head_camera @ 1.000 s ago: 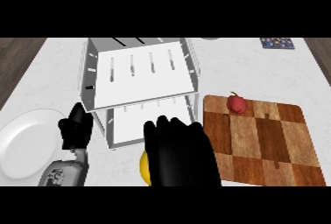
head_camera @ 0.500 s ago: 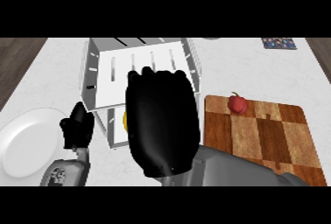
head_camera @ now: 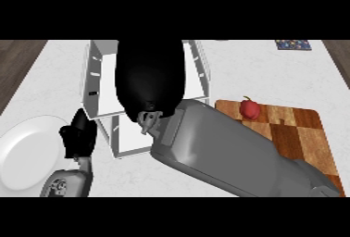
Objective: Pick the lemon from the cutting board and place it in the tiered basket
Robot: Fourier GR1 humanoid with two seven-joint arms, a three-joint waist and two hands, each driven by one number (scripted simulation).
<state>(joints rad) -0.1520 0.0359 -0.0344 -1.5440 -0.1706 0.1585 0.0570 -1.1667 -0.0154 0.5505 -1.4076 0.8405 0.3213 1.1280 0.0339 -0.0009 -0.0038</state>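
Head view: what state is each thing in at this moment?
Right hand, over the tiered basket, contents hidden.
Tiered basket, upright, largely covered by that hand.
Lemon, not visible.
Cutting board, flat, bearing a red fruit.
Left hand, open, resting beside the plate.

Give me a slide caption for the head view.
Right hand above the tiered basket, left hand resting by the plate, red fruit on the cutting board.
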